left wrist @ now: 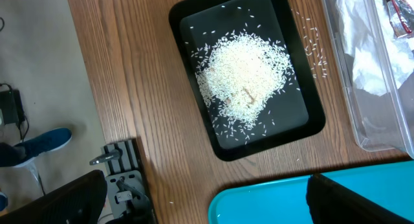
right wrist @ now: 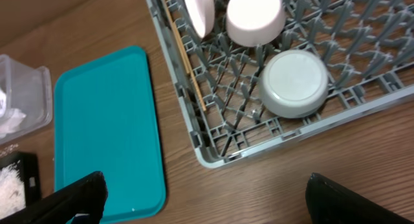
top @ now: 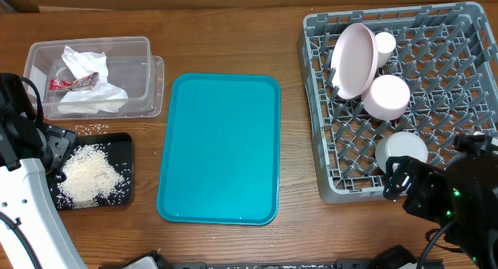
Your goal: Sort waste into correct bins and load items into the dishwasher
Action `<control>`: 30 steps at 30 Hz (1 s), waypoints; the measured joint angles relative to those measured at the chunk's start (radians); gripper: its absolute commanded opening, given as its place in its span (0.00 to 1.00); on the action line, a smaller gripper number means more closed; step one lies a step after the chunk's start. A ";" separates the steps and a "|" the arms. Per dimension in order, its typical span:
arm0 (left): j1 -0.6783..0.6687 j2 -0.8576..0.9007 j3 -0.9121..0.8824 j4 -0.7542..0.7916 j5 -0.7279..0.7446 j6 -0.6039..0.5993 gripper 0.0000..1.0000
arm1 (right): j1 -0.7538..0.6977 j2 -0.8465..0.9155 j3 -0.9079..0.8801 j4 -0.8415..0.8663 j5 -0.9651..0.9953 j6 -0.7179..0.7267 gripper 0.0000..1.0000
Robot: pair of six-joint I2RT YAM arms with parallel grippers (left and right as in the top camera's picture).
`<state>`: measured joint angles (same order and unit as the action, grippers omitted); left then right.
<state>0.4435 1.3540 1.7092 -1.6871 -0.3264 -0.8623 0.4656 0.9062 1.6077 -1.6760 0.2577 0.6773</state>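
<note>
The clear tub [top: 149, 76] at the back left holds crumpled napkins [top: 82, 63] and a red packet [top: 71, 82]. The black tray [top: 124, 148] in front of it holds a pile of rice crumbs [top: 89, 176]; a few crumbs [top: 92, 128] lie on the table. The grey rack [top: 311, 106] holds the pink plate [top: 354, 59] on edge, the white cup [top: 384, 43], the pink bowl [top: 387, 96] and the grey bowl [top: 401, 150], both upside down. My left gripper [left wrist: 207, 198] is open and empty above the black tray [left wrist: 284, 114]. My right gripper [right wrist: 207, 201] is open and empty above the front of the rack [right wrist: 213, 153].
The large teal tray [top: 222, 148] lies empty in the middle. A thin wooden stick [right wrist: 184, 59] lies along the rack's left side. The left arm [top: 23, 144] stands at the table's left edge, the right arm [top: 443, 195] at the front right corner.
</note>
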 measured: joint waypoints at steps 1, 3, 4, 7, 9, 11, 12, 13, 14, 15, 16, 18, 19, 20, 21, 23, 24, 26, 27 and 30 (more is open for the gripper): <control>0.000 0.000 0.000 0.000 0.000 0.000 1.00 | 0.000 0.002 -0.003 0.003 -0.012 0.000 1.00; 0.000 0.000 0.000 0.000 0.000 0.000 1.00 | 0.000 0.009 -0.007 0.004 -0.027 0.002 1.00; 0.000 0.000 0.000 0.000 0.000 0.000 1.00 | 0.000 0.013 -0.008 0.006 -0.037 0.003 1.00; 0.000 0.000 0.000 0.000 0.000 0.000 1.00 | 0.000 0.016 -0.008 0.006 -0.048 0.003 1.00; 0.000 0.000 0.000 0.000 0.000 0.000 1.00 | 0.000 0.016 -0.008 0.006 -0.051 0.003 1.00; 0.000 0.000 0.000 0.000 0.000 0.000 1.00 | 0.000 0.016 -0.008 0.006 -0.052 0.003 1.00; 0.000 0.000 0.000 0.000 0.000 0.000 1.00 | 0.000 0.016 -0.008 0.007 -0.052 0.003 1.00; 0.000 0.000 0.000 0.000 0.000 0.000 1.00 | 0.000 0.016 -0.009 0.007 -0.052 0.003 1.00; 0.000 0.000 0.000 0.000 0.000 0.000 1.00 | 0.000 0.016 -0.009 0.006 -0.052 0.003 1.00; 0.000 0.000 0.000 0.000 0.000 0.000 1.00 | 0.000 0.016 -0.009 0.006 -0.052 0.003 1.00; 0.000 0.000 0.000 0.000 0.000 0.000 1.00 | 0.000 0.016 -0.010 0.006 -0.052 0.003 1.00; 0.000 0.000 0.000 0.000 0.000 0.000 1.00 | 0.000 0.016 -0.010 0.006 -0.053 0.003 1.00; 0.000 0.000 0.000 0.000 0.000 0.000 1.00 | 0.000 0.016 -0.010 0.006 -0.052 0.003 1.00; 0.000 0.000 0.000 0.000 0.000 0.000 1.00 | 0.000 0.016 -0.010 0.006 -0.051 0.003 1.00; 0.000 0.000 0.000 0.000 0.000 0.000 1.00 | -0.001 0.016 -0.010 0.006 -0.051 0.001 1.00; 0.000 0.000 0.000 0.000 0.000 0.000 1.00 | -0.008 0.016 -0.011 0.004 -0.048 -0.010 1.00; 0.000 0.000 0.000 0.000 0.000 0.000 1.00 | -0.015 0.014 -0.011 0.004 -0.048 -0.018 1.00; 0.000 0.000 0.000 0.000 0.000 0.000 1.00 | -0.043 0.005 -0.018 0.024 -0.047 -0.028 1.00; 0.000 0.000 0.000 0.000 0.000 0.000 1.00 | -0.061 -0.006 -0.030 0.054 -0.046 -0.034 1.00; 0.000 0.000 0.000 0.000 0.000 0.000 1.00 | -0.109 -0.056 -0.088 0.143 -0.045 -0.048 1.00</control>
<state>0.4435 1.3540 1.7092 -1.6871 -0.3264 -0.8623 0.3565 0.8505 1.5196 -1.5326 0.2127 0.6289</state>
